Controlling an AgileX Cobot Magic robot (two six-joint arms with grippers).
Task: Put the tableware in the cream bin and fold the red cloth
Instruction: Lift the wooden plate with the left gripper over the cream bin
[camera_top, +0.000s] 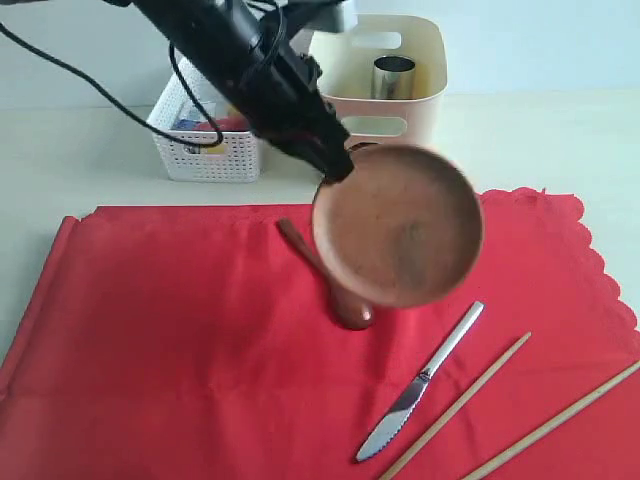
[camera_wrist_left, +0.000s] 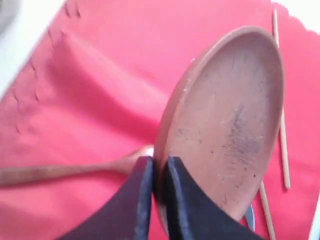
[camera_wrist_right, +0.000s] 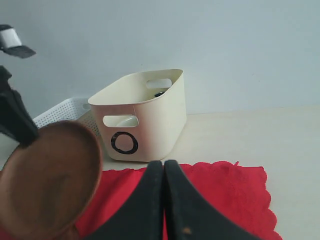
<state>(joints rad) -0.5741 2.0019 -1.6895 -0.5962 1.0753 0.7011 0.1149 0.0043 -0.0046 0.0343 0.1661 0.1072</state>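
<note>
Cup in cream bin at 12; my L pincer grips plate, R pincer shut; spoon, knife, chopsticks, red cloth fold pending.

Pale tabletop; red cloth spread on it; cream bin, white lattice basket beyond cloth's far edge

Bright even light; close plate softly blurred

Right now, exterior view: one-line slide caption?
Left claw holds the round brown plate by its rim above the red cloth; wooden spoon, knife and chopsticks lie on it, steel cup in cream bin.
</note>
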